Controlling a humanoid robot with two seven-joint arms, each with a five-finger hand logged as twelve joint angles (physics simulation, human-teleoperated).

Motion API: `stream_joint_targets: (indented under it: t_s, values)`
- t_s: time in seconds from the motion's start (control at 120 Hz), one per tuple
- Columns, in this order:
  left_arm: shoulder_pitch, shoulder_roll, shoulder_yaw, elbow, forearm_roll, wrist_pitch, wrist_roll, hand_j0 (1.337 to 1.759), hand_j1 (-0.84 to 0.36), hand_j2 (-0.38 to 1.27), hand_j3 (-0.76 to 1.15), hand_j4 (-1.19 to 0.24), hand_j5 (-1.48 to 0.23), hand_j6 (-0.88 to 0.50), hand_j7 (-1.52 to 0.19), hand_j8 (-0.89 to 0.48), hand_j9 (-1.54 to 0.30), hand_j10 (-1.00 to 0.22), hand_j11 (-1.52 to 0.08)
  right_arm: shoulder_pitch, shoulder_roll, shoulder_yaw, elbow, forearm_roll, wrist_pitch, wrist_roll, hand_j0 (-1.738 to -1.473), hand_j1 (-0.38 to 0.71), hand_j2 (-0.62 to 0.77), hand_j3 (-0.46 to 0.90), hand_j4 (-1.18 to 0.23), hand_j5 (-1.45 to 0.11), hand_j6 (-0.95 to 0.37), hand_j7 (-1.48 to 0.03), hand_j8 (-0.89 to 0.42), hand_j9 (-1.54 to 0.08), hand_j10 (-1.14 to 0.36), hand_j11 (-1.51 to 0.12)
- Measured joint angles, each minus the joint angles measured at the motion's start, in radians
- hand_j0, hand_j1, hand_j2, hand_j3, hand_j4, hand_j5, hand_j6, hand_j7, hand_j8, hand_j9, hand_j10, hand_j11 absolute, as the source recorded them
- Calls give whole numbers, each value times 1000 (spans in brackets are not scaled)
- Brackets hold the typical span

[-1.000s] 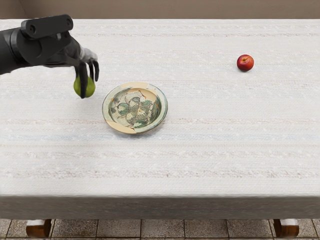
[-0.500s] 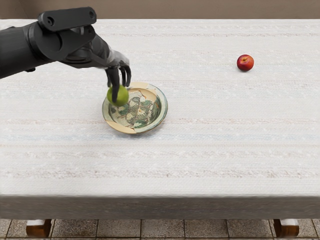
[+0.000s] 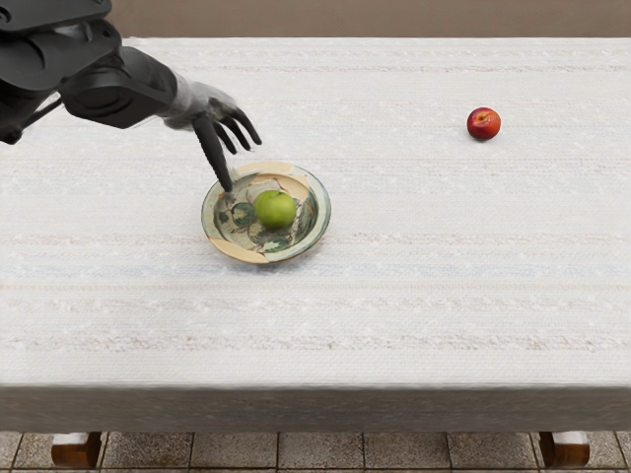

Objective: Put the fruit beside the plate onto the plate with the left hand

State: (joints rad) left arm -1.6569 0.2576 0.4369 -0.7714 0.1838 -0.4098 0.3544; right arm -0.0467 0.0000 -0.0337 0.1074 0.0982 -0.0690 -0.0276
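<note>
A green round fruit (image 3: pixel 275 209) lies in the middle of the patterned plate (image 3: pixel 311 230), free of any hand. My left hand (image 3: pixel 225 133) hovers over the plate's far left rim with its fingers spread and nothing in them. One finger points down toward the rim. Its dark arm comes in from the upper left corner. The right arm is out of view.
A red apple (image 3: pixel 483 123) sits far off at the back right of the table. The pale cloth-covered table (image 3: pixel 394 296) reaches to a front edge low in the picture, with tiled floor below it.
The left hand carried the green fruit from left of the plate over it, let go and drew back up to the left with fingers spread. The fruit now rests on the plate.
</note>
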Motion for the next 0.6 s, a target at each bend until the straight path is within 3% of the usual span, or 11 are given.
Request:
stream_joint_targets:
  t_s: [0.133, 0.275, 0.475, 0.6]
  values:
    - [93, 172, -167, -77, -26, -81, 0, 1658, 4, 105, 0, -295, -393, -267, -389, -269, -388, -290, -389, 0, 0, 0, 0, 0, 0, 0, -1658, -310, -6, 0, -33, -43, -34, -43, -33, -43, -33, -43]
    - [153, 352, -253, -107, -152, -170, 0, 1658, 26, 78, 0, -273, -359, -259, -357, -260, -357, -270, -357, 0, 0, 0, 0, 0, 0, 0, -1658, -310, -6, 0, -33, -43, -34, -43, -33, -43, -33, -43]
    - [304, 470, -323, -117, -244, -197, 0, 1658, 41, 61, 0, -259, -338, -253, -337, -254, -337, -257, -337, 0, 0, 0, 0, 0, 0, 0, -1658, -310, -6, 0, -33, -43, -34, -43, -33, -43, -33, -43]
    - [348, 515, -355, -111, -288, -200, 0, 1658, 46, 56, 0, -254, -331, -251, -331, -251, -330, -253, -330, 0, 0, 0, 0, 0, 0, 0, -1658, -310, -6, 0, -33, -43, -34, -43, -33, -43, -33, -43]
